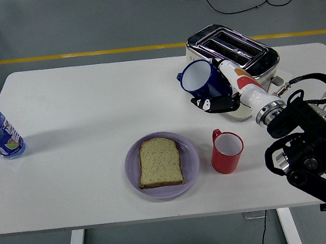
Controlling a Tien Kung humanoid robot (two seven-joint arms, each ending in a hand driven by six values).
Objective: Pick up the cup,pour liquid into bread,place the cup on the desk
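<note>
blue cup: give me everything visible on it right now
The blue cup has a dark blue outside, a white inside and a small handle on its left side. It looks like enamel or ceramic. The right hand grips it in the air in front of the toaster, tilted so its mouth faces the camera and leftward. No liquid shows inside. It is up and right of the bread, not over it. Only the hand touches it.

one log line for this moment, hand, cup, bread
right hand: shut on blue cup | cup: raised, tilted, in front of toaster | bread: on purple plate | red cup: upright on table
</note>
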